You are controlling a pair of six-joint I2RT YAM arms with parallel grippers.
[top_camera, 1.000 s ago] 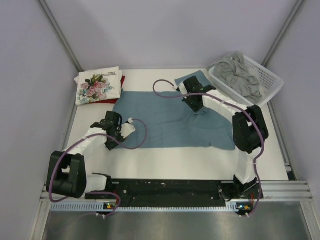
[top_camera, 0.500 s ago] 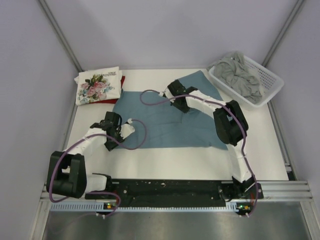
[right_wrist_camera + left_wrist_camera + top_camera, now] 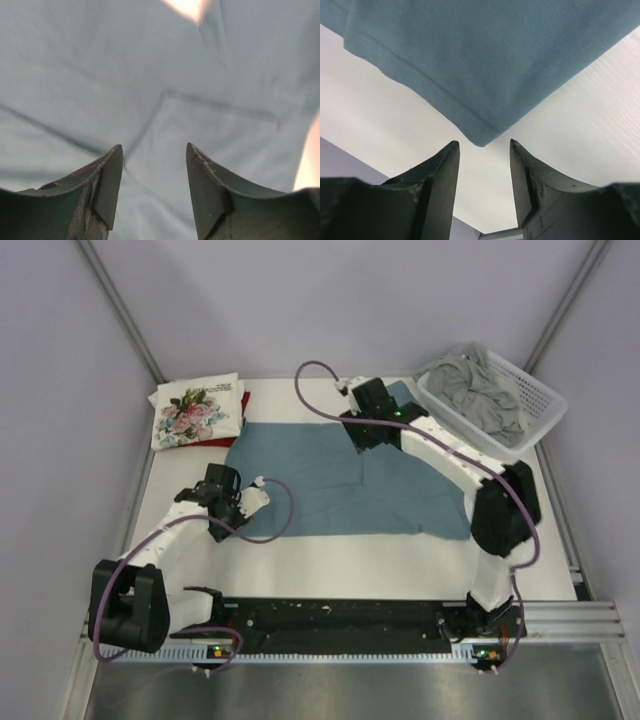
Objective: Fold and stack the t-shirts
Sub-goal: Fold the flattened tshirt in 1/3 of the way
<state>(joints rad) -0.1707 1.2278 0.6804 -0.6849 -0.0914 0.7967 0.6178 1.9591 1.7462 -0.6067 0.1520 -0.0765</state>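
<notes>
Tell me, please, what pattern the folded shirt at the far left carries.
The folded shirt is white with a pink floral print, best seen from top external.

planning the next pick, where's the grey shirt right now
In the top view, the grey shirt lies bunched in the white basket at the table's far right corner.

You're looking at a white table (image 3: 330, 560); a teal-blue t-shirt (image 3: 310, 480) is lying spread flat across its middle; a dark red t-shirt (image 3: 245, 400) is sitting folded at the far left corner, under a floral t-shirt (image 3: 195, 412); a white lattice basket (image 3: 540, 423) is standing at the far right corner.
</notes>
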